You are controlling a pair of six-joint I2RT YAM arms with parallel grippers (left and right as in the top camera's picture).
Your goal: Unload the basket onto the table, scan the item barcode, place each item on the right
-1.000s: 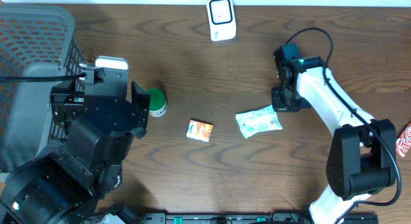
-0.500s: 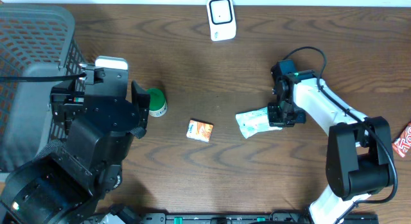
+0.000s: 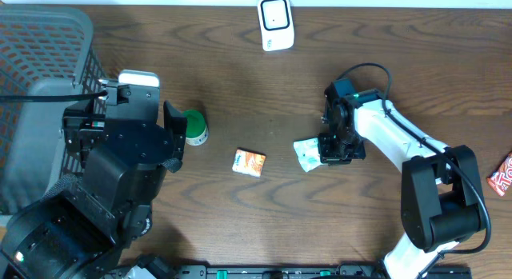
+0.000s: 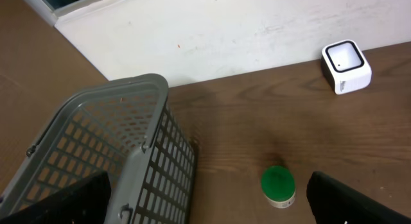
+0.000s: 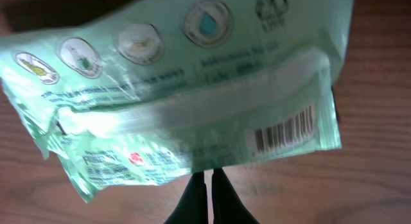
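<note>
A pale green plastic packet (image 3: 306, 153) lies flat on the brown table, right of centre. In the right wrist view the packet (image 5: 180, 89) fills the upper frame, its barcode (image 5: 286, 131) facing up near one end. My right gripper (image 3: 334, 147) is over the packet's right half, shut. Its fingertips (image 5: 207, 172) are pressed together and touch the packet's near edge with nothing between them. The white scanner (image 3: 274, 21) stands at the table's far edge and also shows as the scanner (image 4: 347, 65) in the left wrist view. My left gripper (image 4: 209, 205) hovers open at the left, empty.
A grey mesh basket (image 3: 40, 39) fills the far left corner. A green-lidded tub (image 3: 194, 125) sits beside my left arm, and a small orange box (image 3: 249, 162) lies in the middle. At the right edge lies a red packet (image 3: 502, 173).
My right arm has swung left and down, from beside the packet's right end to over it, staying shut. The packet has barely shifted. The left arm has not moved.
</note>
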